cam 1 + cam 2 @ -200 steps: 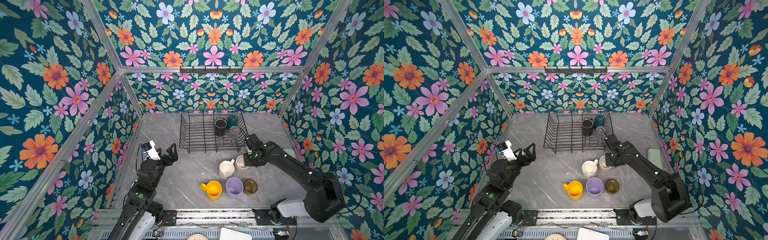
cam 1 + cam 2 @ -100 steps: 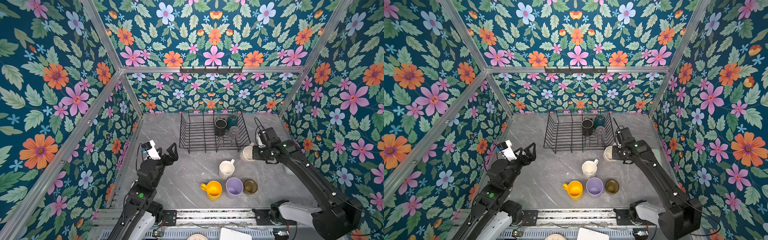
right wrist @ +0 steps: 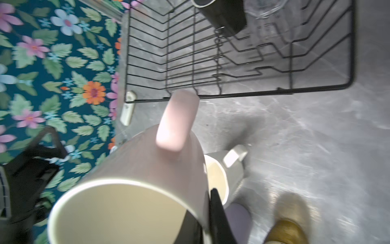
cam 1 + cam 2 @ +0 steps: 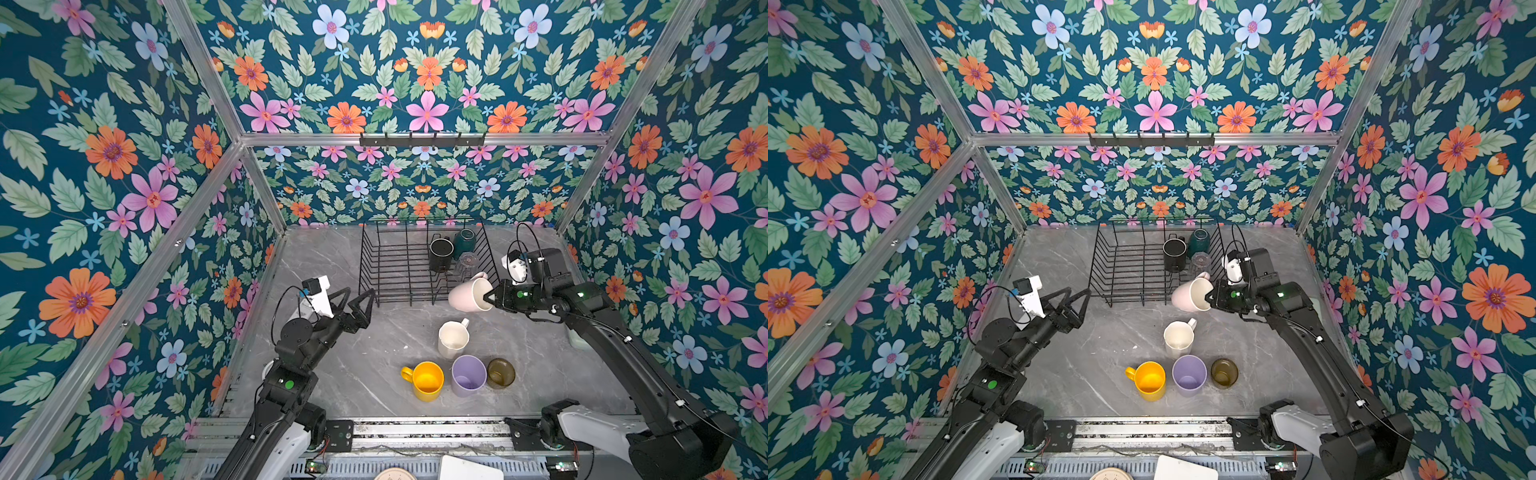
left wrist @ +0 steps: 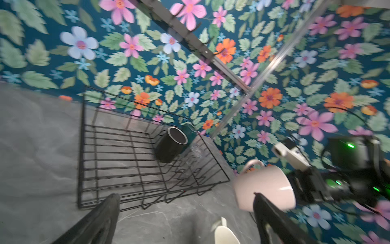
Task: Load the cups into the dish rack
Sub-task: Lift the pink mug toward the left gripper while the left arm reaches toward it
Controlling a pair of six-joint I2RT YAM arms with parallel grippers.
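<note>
Pink mug [image 4: 468,294] has come up off the table since a second ago, pinched by its rim in the right gripper [image 4: 490,297] and tipped sideways at the dish rack [image 4: 395,266] front corner; loading comes next. Left gripper [image 4: 353,301] moves wide open toward the rack.

Pale pink mug [image 4: 469,295] tilted beside dish rack [image 4: 395,266]

top views: high, looking down | wrist views: close, share dish rack [image 5: 135,156]
</note>
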